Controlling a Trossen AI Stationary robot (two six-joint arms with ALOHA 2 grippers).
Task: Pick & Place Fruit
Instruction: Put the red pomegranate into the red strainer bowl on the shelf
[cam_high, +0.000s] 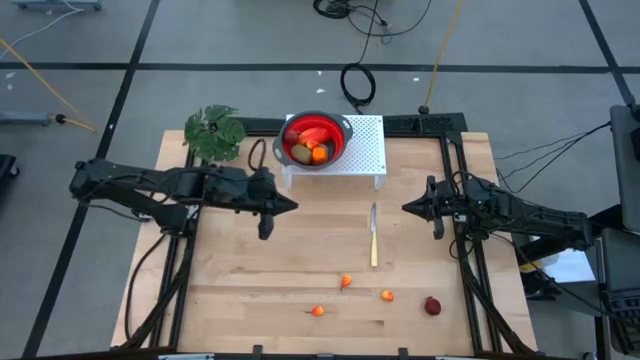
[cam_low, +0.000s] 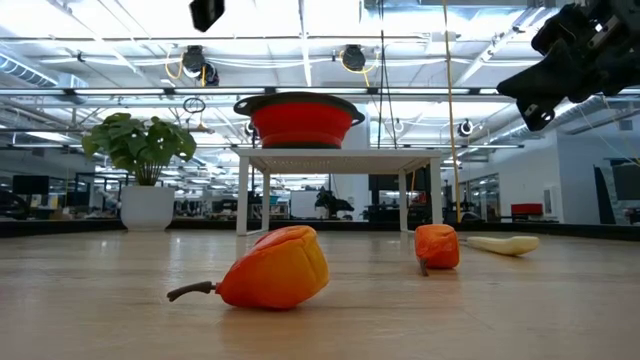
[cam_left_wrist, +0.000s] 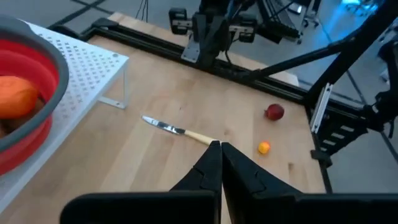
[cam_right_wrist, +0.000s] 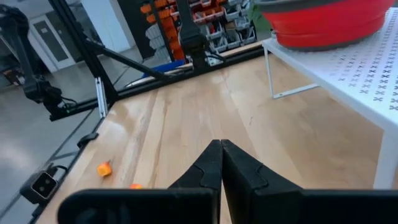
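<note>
A red bowl (cam_high: 316, 140) stands on a white perforated stand (cam_high: 368, 150) at the table's far middle. It holds a red-orange oblong fruit (cam_high: 314, 136), a brown oval one (cam_high: 300, 153) and an orange one (cam_high: 319, 154). Three tiny orange fruits (cam_high: 345, 281) (cam_high: 318, 311) (cam_high: 387, 295) and a dark-red one (cam_high: 432, 306) lie on the table near its front edge. My left gripper (cam_high: 292, 205) is shut and empty above the table, left of the stand's near side; its wrist view (cam_left_wrist: 220, 148) shows the closed fingers. My right gripper (cam_high: 407, 207) is shut and empty, right of the knife; its fingers also show closed in its wrist view (cam_right_wrist: 221, 146).
A slim knife (cam_high: 374, 238) lies on the table between the grippers, its handle toward the near edge. A leafy green plant (cam_high: 213, 132) stands at the far left. Black frame rails (cam_high: 455, 170) run along the table's sides. Bare wood lies between the stand and the loose fruits.
</note>
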